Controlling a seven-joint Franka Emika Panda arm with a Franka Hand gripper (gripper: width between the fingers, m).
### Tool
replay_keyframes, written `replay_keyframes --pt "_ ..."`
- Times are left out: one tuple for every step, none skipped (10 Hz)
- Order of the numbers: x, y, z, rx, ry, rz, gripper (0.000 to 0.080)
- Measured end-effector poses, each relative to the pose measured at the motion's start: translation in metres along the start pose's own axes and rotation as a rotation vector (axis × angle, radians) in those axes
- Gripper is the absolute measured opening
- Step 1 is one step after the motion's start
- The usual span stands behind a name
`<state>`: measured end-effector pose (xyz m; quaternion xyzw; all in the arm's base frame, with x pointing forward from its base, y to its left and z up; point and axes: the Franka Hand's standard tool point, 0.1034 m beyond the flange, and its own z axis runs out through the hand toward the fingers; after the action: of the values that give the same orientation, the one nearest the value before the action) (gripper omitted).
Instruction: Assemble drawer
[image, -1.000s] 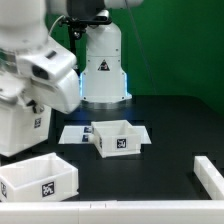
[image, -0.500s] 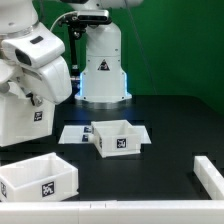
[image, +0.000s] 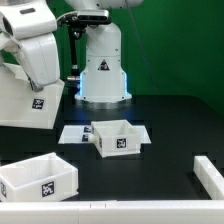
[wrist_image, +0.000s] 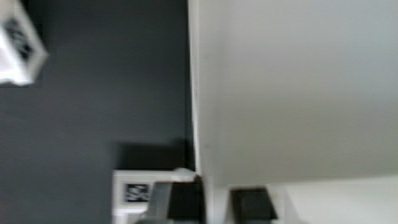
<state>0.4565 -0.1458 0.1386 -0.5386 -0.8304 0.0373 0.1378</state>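
Note:
The large white drawer casing (image: 20, 100) hangs tilted off the table at the exterior view's left, its tag facing the camera. My gripper (wrist_image: 214, 205) is shut on the casing's wall (wrist_image: 294, 90), one dark finger (wrist_image: 175, 203) on each side of the wall's edge. In the exterior view a fingertip shows below the arm's white wrist (image: 35, 50). A small open-top tray (image: 113, 138) stands at the table's middle. A second tray (image: 38, 178) stands at the front left. The wrist view also shows a tagged white part (wrist_image: 18, 45) on the dark table below.
The marker board (image: 72, 133) lies flat under and beside the middle tray. A white bar (image: 208, 175) lies at the front right. The robot's base (image: 102, 65) stands at the back centre. The black table (image: 170, 130) ends at a green backdrop.
The arm has lifted the casing up, and it tilts more now. Both trays have stayed where they were.

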Motion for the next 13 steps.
replay_keyframes --pt "0.001 -0.001 0.003 0.012 0.01 0.021 0.0065" --pt "0.0 -0.001 0.004 0.013 0.007 0.021 0.0065" --pt "-0.003 0.002 0.004 0.009 -0.056 0.026 0.0065" --pt "-0.002 0.005 0.005 0.009 -0.125 0.014 0.0065" --pt "-0.001 0.004 0.006 0.011 -0.156 0.007 0.0065" --pt "-0.011 0.008 -0.004 -0.07 -0.229 0.02 0.0065" --pt "-0.014 0.007 -0.013 -0.175 -0.288 0.091 0.0065" --pt "-0.007 0.007 -0.01 -0.235 -0.345 0.195 0.0065" --pt "0.0 0.009 -0.005 -0.231 -0.398 0.231 0.0065" --pt "0.004 0.013 -0.003 -0.224 -0.468 0.234 0.0065" --pt "0.007 0.015 -0.003 -0.227 -0.523 0.241 0.0065" --pt "0.008 0.017 -0.002 -0.247 -0.559 0.278 0.0065" --pt "0.008 0.017 -0.002 -0.247 -0.559 0.278 0.0065"
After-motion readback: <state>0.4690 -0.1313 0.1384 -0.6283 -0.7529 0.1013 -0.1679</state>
